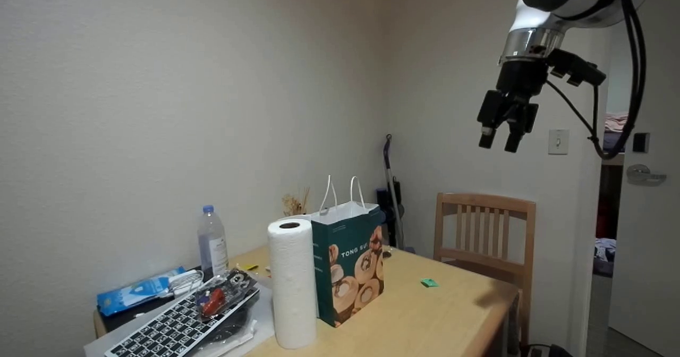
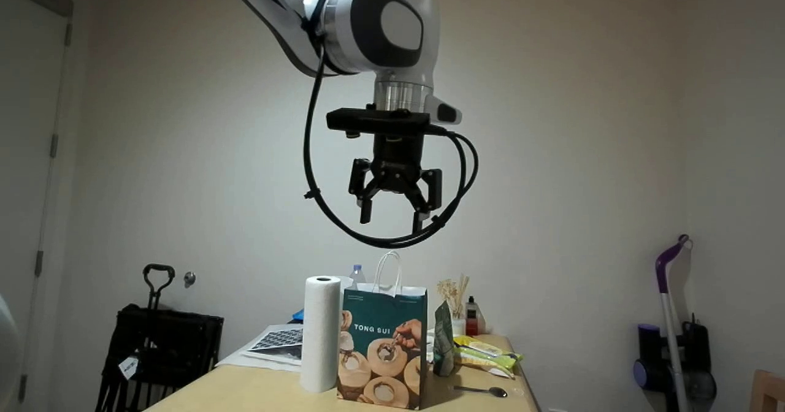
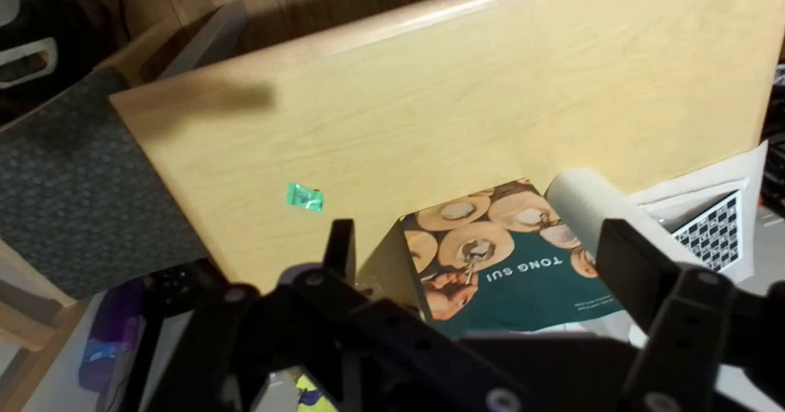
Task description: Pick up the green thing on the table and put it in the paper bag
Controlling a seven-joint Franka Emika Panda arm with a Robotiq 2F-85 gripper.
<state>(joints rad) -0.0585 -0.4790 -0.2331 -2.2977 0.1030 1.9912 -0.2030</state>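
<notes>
Fingers (image 2: 366, 211): wide apart and pointing down; I have the gripper (image 2: 392, 221) up well above the table (image 1: 404, 304).
Green packet (image 3: 305, 197): lying on the table near the end where the chair (image 1: 484, 261) stands, well apart from the paper bag (image 1: 348, 272); I see it best in the wrist view.
Paper bag: upright on the table, TONG SUI printed on its side.
Paper roll (image 1: 292, 288): on end just beside the paper bag; whether they touch, I can't quite tell.
Spoon (image 2: 494, 392): on the table, across the paper bag from the paper roll.
</notes>
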